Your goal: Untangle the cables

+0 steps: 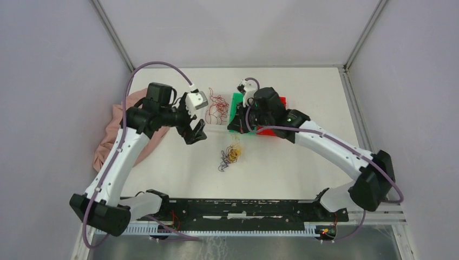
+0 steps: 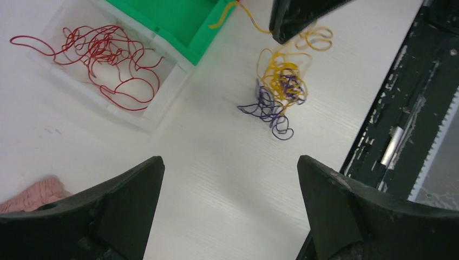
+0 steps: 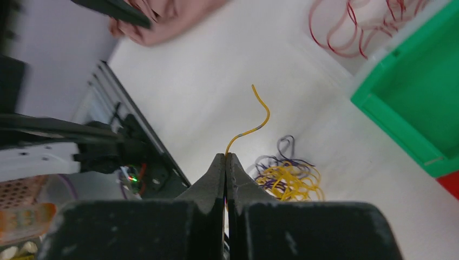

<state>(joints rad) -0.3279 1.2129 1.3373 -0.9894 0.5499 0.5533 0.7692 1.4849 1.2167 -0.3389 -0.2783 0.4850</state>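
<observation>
A clump of yellow and purple cables (image 1: pixel 233 155) (image 2: pixel 279 86) (image 3: pixel 287 176) lies on the white table between the arms. My right gripper (image 3: pixel 225 156) (image 1: pixel 236 129) (image 2: pixel 281 35) is shut on a yellow cable (image 3: pixel 254 124) whose free end curls up past the closed tips, just above and beside the clump. Dark red cables (image 1: pixel 217 106) (image 2: pixel 108 51) (image 3: pixel 352 27) lie apart in a clear tray (image 2: pixel 162 103). My left gripper (image 2: pixel 230 162) (image 1: pixel 196 132) hangs open over bare table left of the clump, with nothing between its fingers.
A green bin (image 1: pixel 236 103) (image 2: pixel 178 21) (image 3: pixel 417 108) stands next to the clear tray, with a red bin (image 1: pixel 276 130) under the right arm. A pink cloth (image 1: pixel 111 141) (image 3: pixel 162 16) lies at the table's left edge. The black base rail (image 1: pixel 243 208) runs along the near edge.
</observation>
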